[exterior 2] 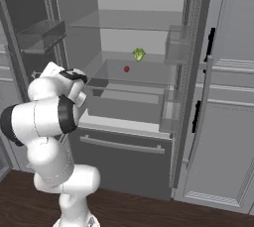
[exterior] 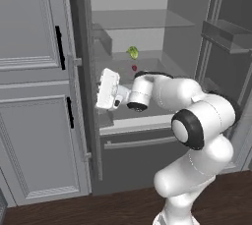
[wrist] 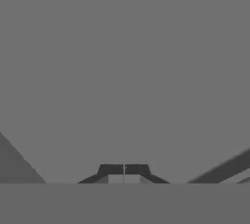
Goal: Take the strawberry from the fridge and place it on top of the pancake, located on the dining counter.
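The fridge point(exterior: 142, 155) stands open, both doors swung out. The strawberry point(exterior: 134, 67) point(exterior 2: 126, 69), a tiny red berry, lies on the middle shelf toward the back, below a small yellow-green item point(exterior: 132, 52). My white hand point(exterior: 108, 89) hangs in front of the shelf's left end, lower than the berry, to its left and apart from it, pointing toward the left side of the opening. In the hand view my gripper point(wrist: 124, 169) is shut with nothing between its fingertips, facing a plain grey surface. The pancake and the dining counter are out of view.
Light grey panelled cabinets point(exterior: 34, 96) point(exterior 2: 228, 122) flank the fridge. The open doors carry bins point(exterior: 226, 32) point(exterior 2: 42, 32). A glass shelf point(exterior 2: 134, 20) spans the upper interior, and the bottom drawer point(exterior 2: 124, 161) is closed. Dark wood floor point(exterior 2: 149, 211) lies below.
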